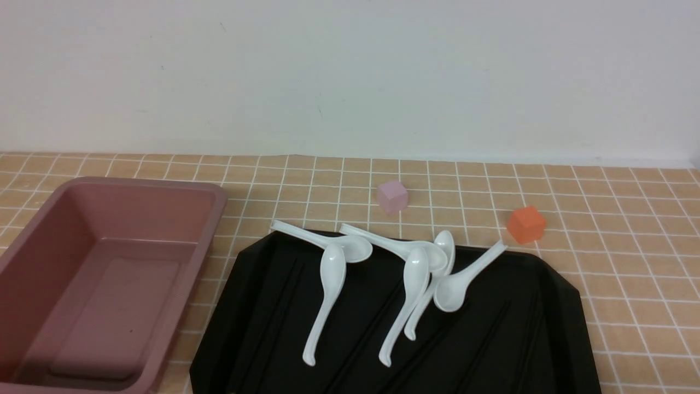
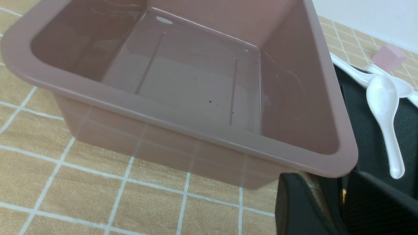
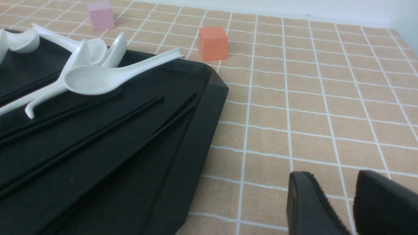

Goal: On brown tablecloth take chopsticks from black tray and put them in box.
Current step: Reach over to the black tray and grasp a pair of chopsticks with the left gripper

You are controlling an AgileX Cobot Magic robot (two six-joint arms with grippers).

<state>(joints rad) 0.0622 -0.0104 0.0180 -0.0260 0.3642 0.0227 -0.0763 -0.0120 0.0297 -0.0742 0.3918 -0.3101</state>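
Worktop w/ brown tablecloth point(image 1: 629, 273), tan-orange, thin white grid lines, white wall behind.

By the worktop's near-left corner stands the box point(image 1: 136, 216), a deep dusty-pink plastic tub w/ rounded corners and rolled rim. Just beside it, along the near edge from centre to R, lies the black tray point(image 1: 519, 339), glossy and flat, w/ cut-off corners and a low rim.

The chopsticks point(image 3: 98, 133), thin black sticks, lie flat on the tray floor, running roughly from near-left to far-right. They are hard to see in the front view and clear in the R wrist view.

Six white soup spoons point(image 1: 328, 284) are strewn over the tray's far half. Some overlap, and several handles rest on the far rim.

A pink cube point(image 1: 392, 197) sits on the cloth past the tray's far edge. An orange cube point(image 1: 526, 224) sits near the tray's far-right corner.

The L end effector point(image 2: 338, 192) shows only as dark fingers low beside the box's near corner on the tray side. Only a narrow gap shows btwn them, but it is released and not grasping anything.

The R end effector point(image 3: 336, 182) hangs over bare cloth off the tray's R edge. It is released, w/ cloth visible btwn its fingers.

Neither arm shows in the front view.
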